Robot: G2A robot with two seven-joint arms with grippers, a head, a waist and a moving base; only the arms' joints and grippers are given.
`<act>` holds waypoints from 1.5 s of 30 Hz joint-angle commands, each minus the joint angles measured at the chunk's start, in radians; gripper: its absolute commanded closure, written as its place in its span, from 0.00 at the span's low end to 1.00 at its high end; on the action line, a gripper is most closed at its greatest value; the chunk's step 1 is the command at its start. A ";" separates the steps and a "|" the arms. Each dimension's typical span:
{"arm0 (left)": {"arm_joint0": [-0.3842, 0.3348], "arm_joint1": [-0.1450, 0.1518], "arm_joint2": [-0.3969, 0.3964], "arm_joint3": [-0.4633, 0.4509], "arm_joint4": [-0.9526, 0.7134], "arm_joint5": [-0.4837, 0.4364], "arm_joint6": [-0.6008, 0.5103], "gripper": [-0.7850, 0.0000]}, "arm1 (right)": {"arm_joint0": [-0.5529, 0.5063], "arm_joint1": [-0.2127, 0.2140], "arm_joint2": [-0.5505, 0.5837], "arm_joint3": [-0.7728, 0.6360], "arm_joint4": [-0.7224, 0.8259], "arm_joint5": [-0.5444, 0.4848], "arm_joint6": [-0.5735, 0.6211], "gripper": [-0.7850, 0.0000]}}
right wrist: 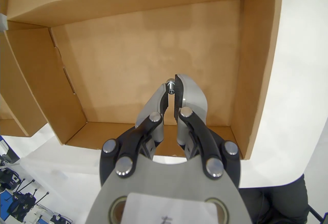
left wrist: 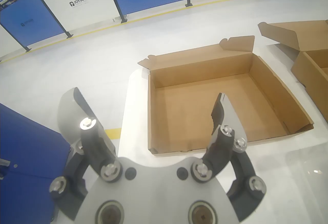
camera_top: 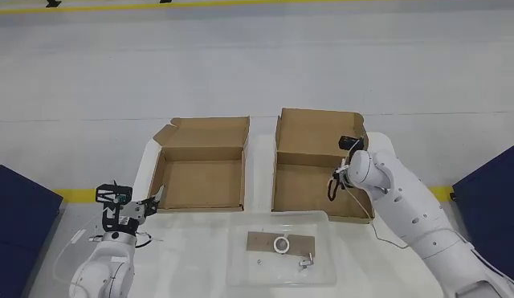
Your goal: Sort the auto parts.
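A clear tray (camera_top: 241, 267) sits on the white table (camera_top: 193, 246) at the edge nearest the robot, and everything else is placed from it. Inside the tray lies a flat brown cardboard piece (camera_top: 261, 239) with a white ring (camera_top: 282, 245) resting on it, and a small metal part (camera_top: 305, 262) lies just beside that piece, toward the tray's near right corner. Beyond the tray and to its left stands the left cardboard box (camera_top: 201, 181) (left wrist: 217, 107), open, its lid flap folded back and its floor bare. Beyond the tray and to its right stands the right cardboard box (camera_top: 309, 149) (right wrist: 128, 43), also open, with its lid raised at the far side. The left gripper (camera_top: 152, 200) (left wrist: 148, 94) hangs well to the left of the tray, just off the near left corner of the left cardboard box, with its fingers spread wide and nothing between them. The right gripper (camera_top: 333, 187) (right wrist: 171, 84) is beyond the tray's far right corner, above the floor of the right cardboard box and inside its walls; its fingers are pressed nearly together, pinching a small silver bolt (right wrist: 170, 86) at their tips, the bolt clear of the box floor below it
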 commanded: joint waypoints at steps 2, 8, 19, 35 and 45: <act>0.000 0.000 0.000 0.000 0.000 0.000 0.000 0.00 | 0.009 -0.007 -0.013 0.031 0.007 0.010 -0.009 1.00; 0.000 0.000 0.000 0.000 0.000 0.000 0.000 0.00 | 0.023 -0.021 -0.035 0.089 0.023 0.027 -0.027 1.00; 0.000 0.000 0.000 0.000 0.000 0.000 0.000 0.00 | 0.030 -0.041 -0.059 0.144 0.032 0.048 -0.048 1.00; 0.000 0.000 0.000 0.000 0.000 0.000 0.000 0.00 | 0.033 -0.056 -0.060 0.184 0.030 0.057 -0.057 1.00; 0.000 0.000 0.000 0.000 0.000 0.000 0.000 0.00 | 0.032 -0.060 -0.055 0.192 0.021 0.054 -0.054 1.00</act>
